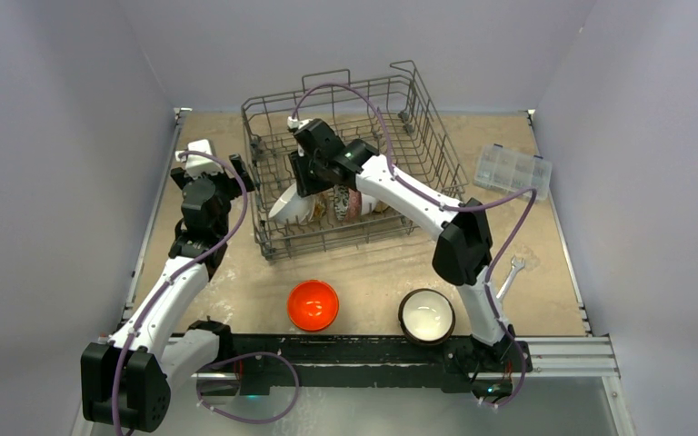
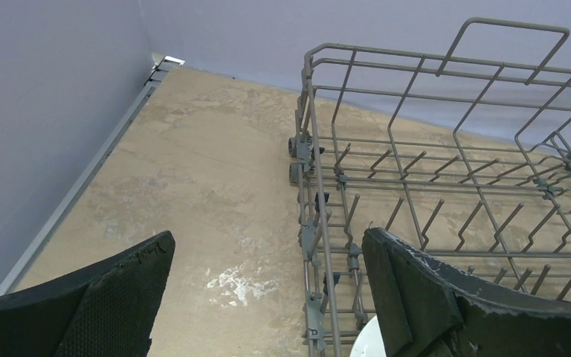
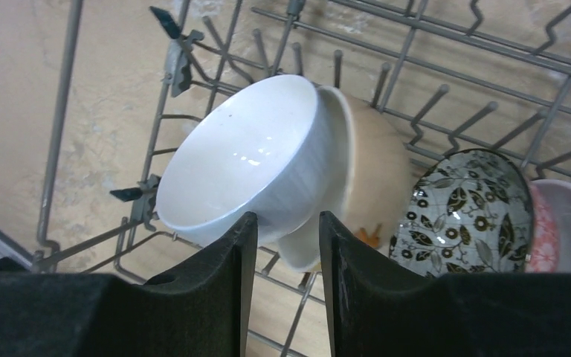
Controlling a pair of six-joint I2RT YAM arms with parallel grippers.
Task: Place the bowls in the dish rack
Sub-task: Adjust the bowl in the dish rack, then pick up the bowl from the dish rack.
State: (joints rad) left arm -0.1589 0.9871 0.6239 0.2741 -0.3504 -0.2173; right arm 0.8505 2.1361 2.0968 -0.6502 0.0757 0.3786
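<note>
Two arms: right gripper (image 3: pixel 288 223), stretched into dish rack (image 1: pixel 418 136), seemingly pinches white bowl (image 3: pixel 245 149); left gripper (image 2: pixel 268 238) gapes wide.

The grey wire dish rack (image 1: pixel 268 118) holds a row of bowls tilted on edge: a white bowl (image 3: pixel 245 156), tan bowl (image 3: pixel 375 171), leaf-patterned bowl (image 3: pixel 465 208) and pink bowl (image 3: pixel 565 223). An orange bowl (image 1: pixel 314 304) and a white-lined dark bowl (image 1: pixel 427 315) sit upright on the bench (image 1: pixel 363 272) near it.

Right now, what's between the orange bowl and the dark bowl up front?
Nothing: bare tabletop separates the orange bowl and dark bowl, top view.
</note>
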